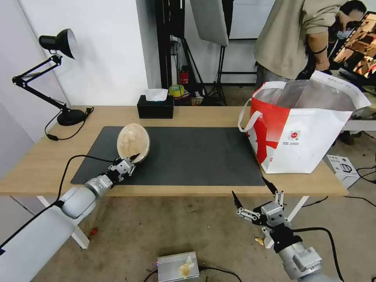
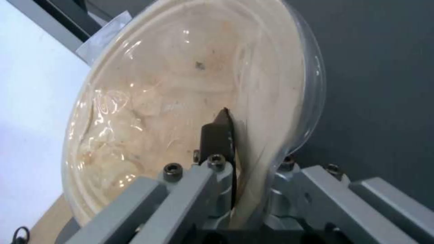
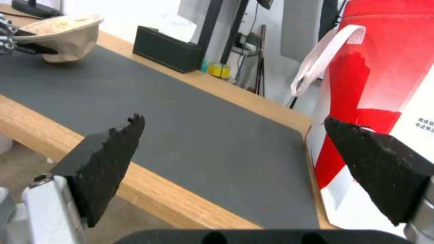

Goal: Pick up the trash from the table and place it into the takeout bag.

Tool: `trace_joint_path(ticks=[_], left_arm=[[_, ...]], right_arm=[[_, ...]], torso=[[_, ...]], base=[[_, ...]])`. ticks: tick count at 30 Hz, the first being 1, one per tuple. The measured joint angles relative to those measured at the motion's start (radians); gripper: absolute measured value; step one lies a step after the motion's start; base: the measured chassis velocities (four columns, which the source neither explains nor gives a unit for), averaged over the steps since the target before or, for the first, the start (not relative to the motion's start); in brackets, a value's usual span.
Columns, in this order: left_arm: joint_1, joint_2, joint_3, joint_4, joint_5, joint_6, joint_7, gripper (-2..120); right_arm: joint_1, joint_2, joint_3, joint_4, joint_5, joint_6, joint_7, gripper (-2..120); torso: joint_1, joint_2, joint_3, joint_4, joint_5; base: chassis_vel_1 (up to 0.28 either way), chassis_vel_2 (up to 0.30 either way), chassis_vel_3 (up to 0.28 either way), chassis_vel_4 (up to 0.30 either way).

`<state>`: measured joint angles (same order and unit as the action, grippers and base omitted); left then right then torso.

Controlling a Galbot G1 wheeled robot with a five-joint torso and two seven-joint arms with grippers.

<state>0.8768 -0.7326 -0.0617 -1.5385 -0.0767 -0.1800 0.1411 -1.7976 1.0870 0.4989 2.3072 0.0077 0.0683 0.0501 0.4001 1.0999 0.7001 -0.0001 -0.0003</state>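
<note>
A beige paper-pulp bowl (image 1: 133,142) with a clear lid, the trash in view, is tipped on its edge above the dark mat (image 1: 196,156) of the table (image 1: 35,164). My left gripper (image 1: 133,159) is shut on its rim; the left wrist view shows one black fingertip (image 2: 220,130) pressed against the bowl (image 2: 181,101). In the right wrist view the bowl (image 3: 67,34) appears far off. The takeout bag (image 1: 301,129) stands open on the table's right end. My right gripper (image 1: 254,188) hangs open in front of the table, fingers (image 3: 113,159) spread wide, near the bag (image 3: 389,67).
A black tissue box (image 1: 155,106) sits at the back edge and a black desk lamp (image 1: 58,78) at the back left. A person bends behind the bag. A small white box (image 1: 344,168) and a metal box (image 1: 178,266) lie on the floor.
</note>
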Motion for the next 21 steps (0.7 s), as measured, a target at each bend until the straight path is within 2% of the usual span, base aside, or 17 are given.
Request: trace_joint_path(ticks=[9, 13, 19, 21], left_arm=[[0.024, 0.005, -0.045, -0.064, 0.002, -0.033, -0.003, 3], [0.066, 0.015, -0.112, -0.145, 0.002, -0.036, -0.004, 3], [0.122, 0.031, -0.182, -0.214, 0.002, -0.037, -0.004, 3], [0.177, 0.041, -0.241, -0.265, 0.001, -0.053, -0.006, 3]], right_arm=[[0.0, 0.0, 0.0, 0.0, 0.0, 0.0, 0.0, 100], [0.0, 0.0, 0.0, 0.0, 0.0, 0.0, 0.0, 100], [0.0, 0.0, 0.0, 0.0, 0.0, 0.0, 0.0, 100], [0.0, 0.0, 0.0, 0.0, 0.0, 0.0, 0.0, 100]], torso=[[0.0, 0.0, 0.0, 0.0, 0.0003], [0.0, 0.0, 0.0, -0.0001, 0.0003], [0.0, 0.0, 0.0, 0.0, 0.0003], [0.0, 0.0, 0.0, 0.0002, 0.0003]], base=[[0.0, 0.0, 0.0, 0.0], [0.0, 0.0, 0.0, 0.0], [0.0, 0.0, 0.0, 0.0], [0.0, 0.0, 0.0, 0.0]])
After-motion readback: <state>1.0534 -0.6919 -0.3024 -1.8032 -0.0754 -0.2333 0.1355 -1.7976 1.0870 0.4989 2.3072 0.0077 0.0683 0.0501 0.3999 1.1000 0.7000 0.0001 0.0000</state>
